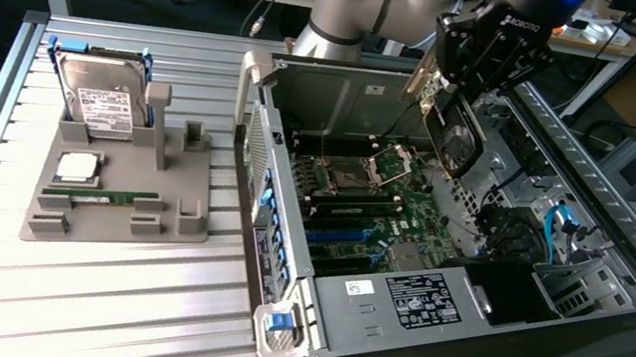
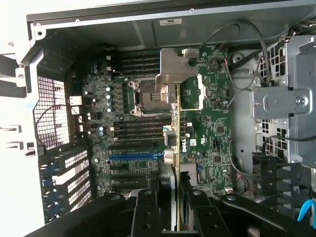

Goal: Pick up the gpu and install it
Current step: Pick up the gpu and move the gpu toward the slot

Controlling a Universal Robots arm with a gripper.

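Gripper [image 1: 457, 93]: clamped on gpu [image 1: 461, 144], card on edge above motherboard [image 1: 380, 196], exterior view's right. Advice: hold card upright, lower edge square to board, descend slowly.

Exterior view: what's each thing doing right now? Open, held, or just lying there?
computer case: side open, motherboard showing.
gpu: held on edge over the computer case, not plugged in.
gripper: shut on the gpu.
hard drive: propped in the grey holder.
memory stick: standing on its long edge in the holder.
processor chip: lying flat in the holder.
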